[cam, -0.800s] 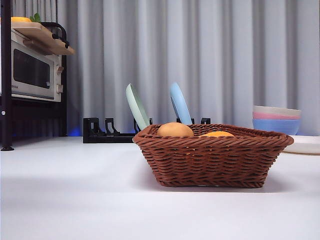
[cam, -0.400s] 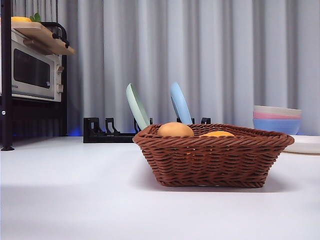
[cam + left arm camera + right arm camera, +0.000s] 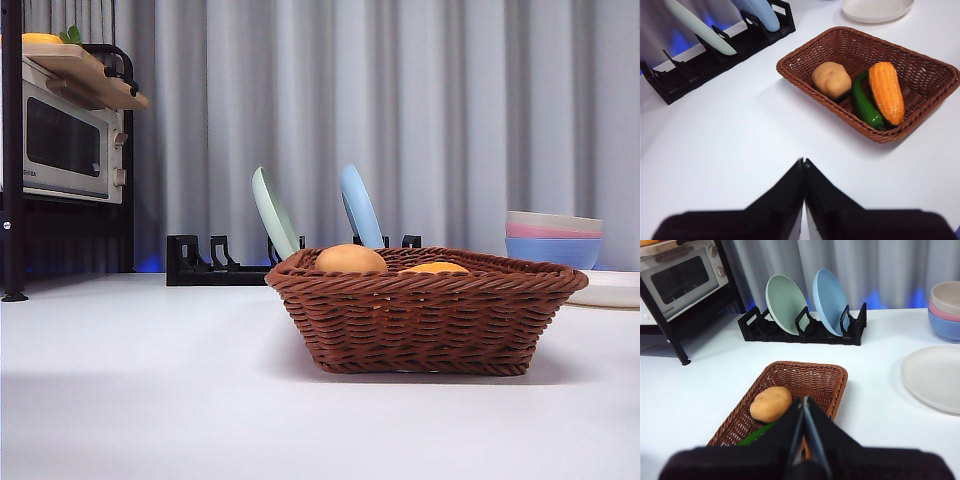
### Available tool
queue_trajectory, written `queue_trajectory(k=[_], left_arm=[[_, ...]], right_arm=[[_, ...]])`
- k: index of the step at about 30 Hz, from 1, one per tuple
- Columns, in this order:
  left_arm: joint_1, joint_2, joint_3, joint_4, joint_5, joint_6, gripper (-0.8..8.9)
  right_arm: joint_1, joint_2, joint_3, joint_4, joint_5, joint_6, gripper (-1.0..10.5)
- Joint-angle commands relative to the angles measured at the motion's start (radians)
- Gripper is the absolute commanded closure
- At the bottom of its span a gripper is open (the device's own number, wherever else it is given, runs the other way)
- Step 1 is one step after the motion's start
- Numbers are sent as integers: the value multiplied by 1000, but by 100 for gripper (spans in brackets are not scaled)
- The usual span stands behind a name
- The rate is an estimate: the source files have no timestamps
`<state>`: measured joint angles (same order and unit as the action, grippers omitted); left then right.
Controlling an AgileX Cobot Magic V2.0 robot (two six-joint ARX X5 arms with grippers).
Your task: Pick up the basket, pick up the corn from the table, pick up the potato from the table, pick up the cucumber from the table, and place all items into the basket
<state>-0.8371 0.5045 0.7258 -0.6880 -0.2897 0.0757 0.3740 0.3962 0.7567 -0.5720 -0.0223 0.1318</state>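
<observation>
The dark-brown wicker basket rests on the white table. Inside it lie the tan potato, the dark-green cucumber and the orange corn, side by side. My left gripper is shut and empty, hanging high above bare table beside the basket. Short of the basket's near end hovers my right gripper, shut, holding nothing. Neither gripper appears in the front view.
A black dish rack with a green plate and a blue plate stands behind the basket. A toaster oven on a dark shelf is at the left. Stacked bowls and a white plate sit at the right.
</observation>
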Motion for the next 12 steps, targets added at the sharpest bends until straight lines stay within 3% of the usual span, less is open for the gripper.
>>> queue_trajectory(k=[1, 4, 6, 8, 12], left_arm=[[-2, -12, -4, -13, -33, 52, 817], [23, -88, -4, -37, -26, 51, 817], [64, -144, -4, -44, 35, 50, 817], [124, -199, -6, -40, 89, 56, 817], [278, -299, -62, 74, 80, 55, 817]], right_arm=[[2, 2, -11, 8, 3, 9, 962], [2, 2, -11, 8, 3, 9, 962], [2, 2, -11, 7, 3, 9, 962], [2, 2, -11, 8, 3, 9, 962], [2, 3, -11, 8, 3, 9, 962]])
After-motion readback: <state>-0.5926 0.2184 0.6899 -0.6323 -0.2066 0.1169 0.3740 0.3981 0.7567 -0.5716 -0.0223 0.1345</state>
